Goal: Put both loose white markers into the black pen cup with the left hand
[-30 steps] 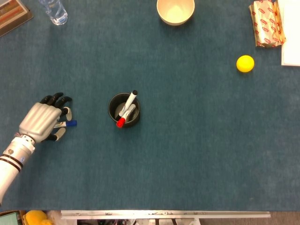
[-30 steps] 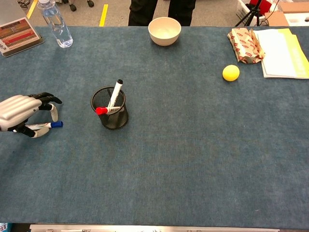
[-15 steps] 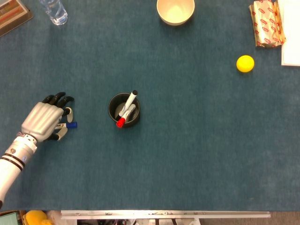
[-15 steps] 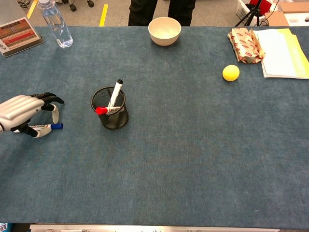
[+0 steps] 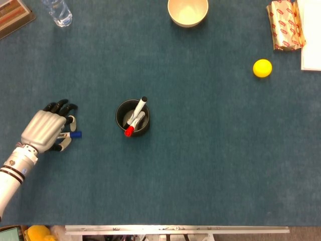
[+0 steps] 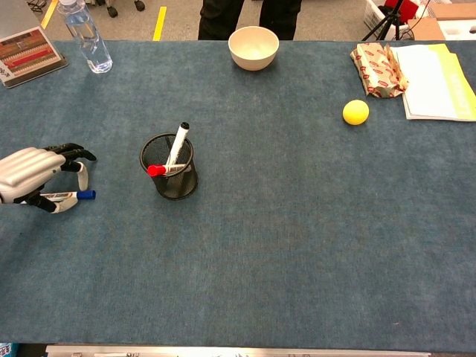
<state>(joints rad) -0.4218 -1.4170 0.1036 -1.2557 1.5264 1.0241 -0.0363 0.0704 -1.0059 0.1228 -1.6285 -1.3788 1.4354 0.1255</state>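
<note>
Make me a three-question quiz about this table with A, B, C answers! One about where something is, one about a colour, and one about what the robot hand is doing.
1. Where is the yellow ball?
A. inside the pen cup
B. on the mat near the wrapped packet
C. in the bowl

2. What colour is the cap of the marker under the left hand?
A. blue
B. green
C. yellow

3. What is the left hand doing?
A. resting in the bowl
B. holding the water bottle
C. curled over the marker lying on the mat

Answers:
1. B: the ball sits on the bare mat, close to the red-and-white packet.
2. A: a blue cap pokes out beside the hand, on the side towards the black pen cup.
3. C: the hand is bent over the marker, far from the bowl and the bottle; whether it grips the marker is unclear.
</note>
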